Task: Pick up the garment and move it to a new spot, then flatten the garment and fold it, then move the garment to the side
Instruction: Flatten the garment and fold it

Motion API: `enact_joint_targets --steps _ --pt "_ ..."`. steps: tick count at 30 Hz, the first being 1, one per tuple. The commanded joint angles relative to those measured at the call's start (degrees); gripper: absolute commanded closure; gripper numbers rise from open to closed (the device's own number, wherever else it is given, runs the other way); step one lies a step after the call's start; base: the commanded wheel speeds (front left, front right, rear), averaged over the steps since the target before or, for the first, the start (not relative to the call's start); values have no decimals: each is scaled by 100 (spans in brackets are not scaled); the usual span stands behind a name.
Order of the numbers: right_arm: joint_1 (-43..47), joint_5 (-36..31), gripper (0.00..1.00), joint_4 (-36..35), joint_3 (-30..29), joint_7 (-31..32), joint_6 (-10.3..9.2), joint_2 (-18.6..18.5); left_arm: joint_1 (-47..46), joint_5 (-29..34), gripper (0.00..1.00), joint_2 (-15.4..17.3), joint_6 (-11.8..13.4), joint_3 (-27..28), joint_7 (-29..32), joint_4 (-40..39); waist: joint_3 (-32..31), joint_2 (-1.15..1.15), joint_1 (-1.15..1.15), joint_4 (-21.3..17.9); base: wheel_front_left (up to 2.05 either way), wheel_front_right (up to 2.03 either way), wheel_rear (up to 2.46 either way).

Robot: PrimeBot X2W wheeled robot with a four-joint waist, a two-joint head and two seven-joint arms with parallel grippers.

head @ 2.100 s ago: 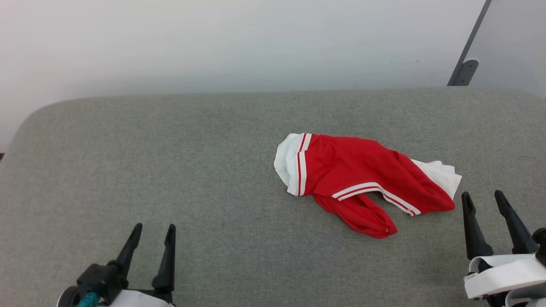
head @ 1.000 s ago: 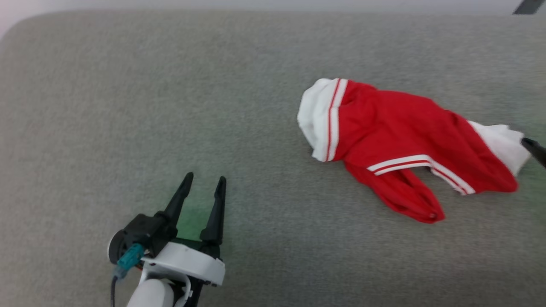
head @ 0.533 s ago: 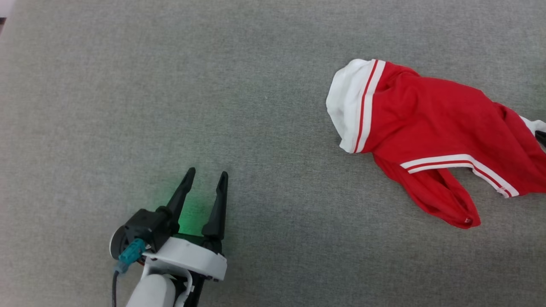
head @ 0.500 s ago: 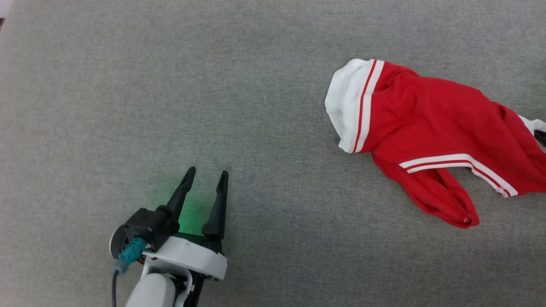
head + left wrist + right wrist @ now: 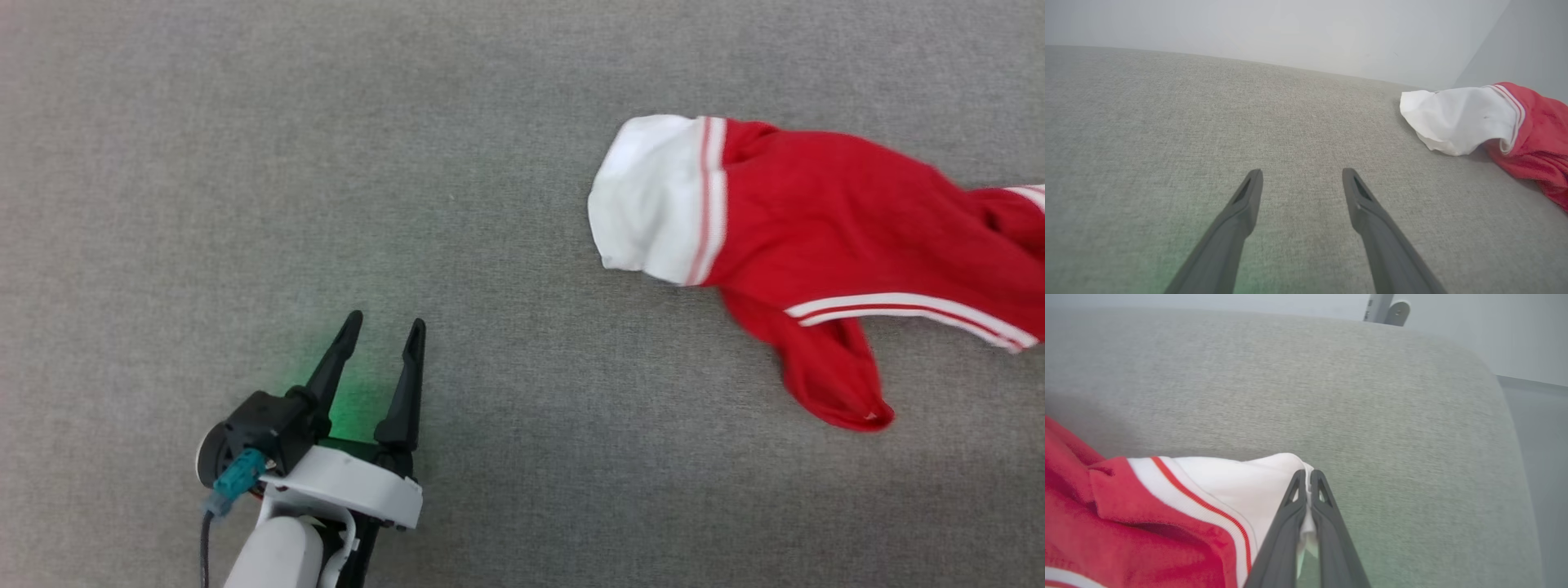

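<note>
Pick-up begins: I have the right gripper (image 5: 1308,475) shut tight on a white edge of the garment (image 5: 1167,506), with a fold of cloth pressed between its two fingers. I judge that a corner hold is taken so the rest can hang free when carried to a new spot. Whether the pinched edge has left the cushion (image 5: 245,163) I cannot tell.

In the head view the garment (image 5: 816,220) lies crumpled on the grey cushion at the right and runs off that edge. Its other white end points toward the middle and a red leg points toward me.

The left gripper (image 5: 386,320) stands wide open and empty over bare cushion at the lower left, well apart from the cloth, with a green glow on the fabric between its fingers. In its own wrist view the left gripper (image 5: 1302,173) has the garment's white end (image 5: 1457,120) off to the upper right. I reckon it waits there to keep clear of the lift and to be ready for the free end when flattening starts.

The count: one garment, one cushion, two grippers with two fingers each, one holding cloth and one empty. Beyond the cushion are a pale wall (image 5: 1249,24) and one metal bracket (image 5: 1396,312).
</note>
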Motion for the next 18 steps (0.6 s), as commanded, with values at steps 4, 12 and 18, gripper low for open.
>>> enact_joint_targets --steps 4,12,18 --pt "201 61 100 572 -242 -631 -10 -47 -46 -42 0 44 -22 6 -1 -25 23 0 0 -89 0 0 0" --pt "74 -277 100 1819 -320 -1386 -10 542 -233 -73 0 268 -22 -154 -1 43 -74 0 0 -280 0 0 0" --pt "12 -324 0 2193 -388 -2021 -10 913 -928 -398 0 757 -22 -863 -1 251 -225 0 0 -510 0 0 0"
